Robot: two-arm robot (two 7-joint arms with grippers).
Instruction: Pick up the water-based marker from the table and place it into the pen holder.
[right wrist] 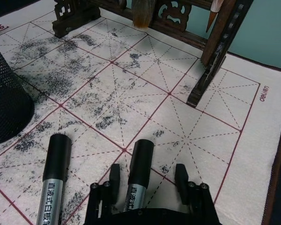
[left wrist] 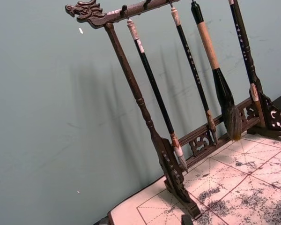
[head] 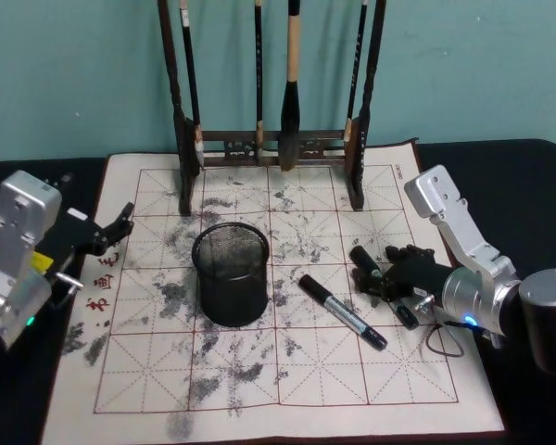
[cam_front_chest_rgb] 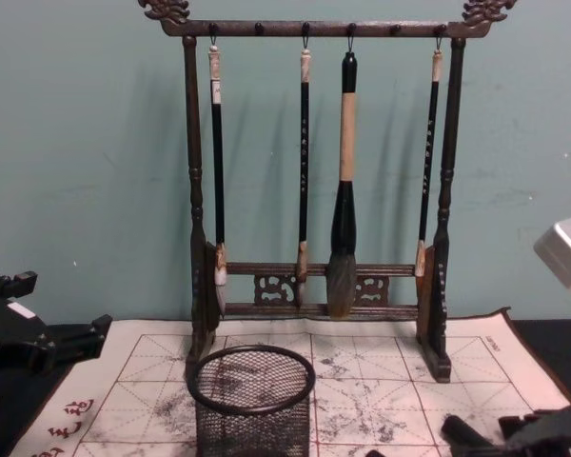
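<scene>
The left gripper (head: 111, 227) sits parked at the left edge of the mat (head: 259, 389). The mesh pen holder (head: 230, 278) stands mid-mat, with a spare marker (head: 343, 311) lying loose just to its right. The right gripper (right wrist: 147, 169) straddles the water-based marker (right wrist: 140, 159) on the mat, fingers apart and not yet clamped. I'd worry that a skewed squeeze rolls the round barrel into the spare, which also lies across the path to the holder.

I see a plain teal painted wall (cam_front_chest_rgb: 76, 143) behind a flat black desk (head: 524, 176); soft, even light casts faint shadows on the wall.
</scene>
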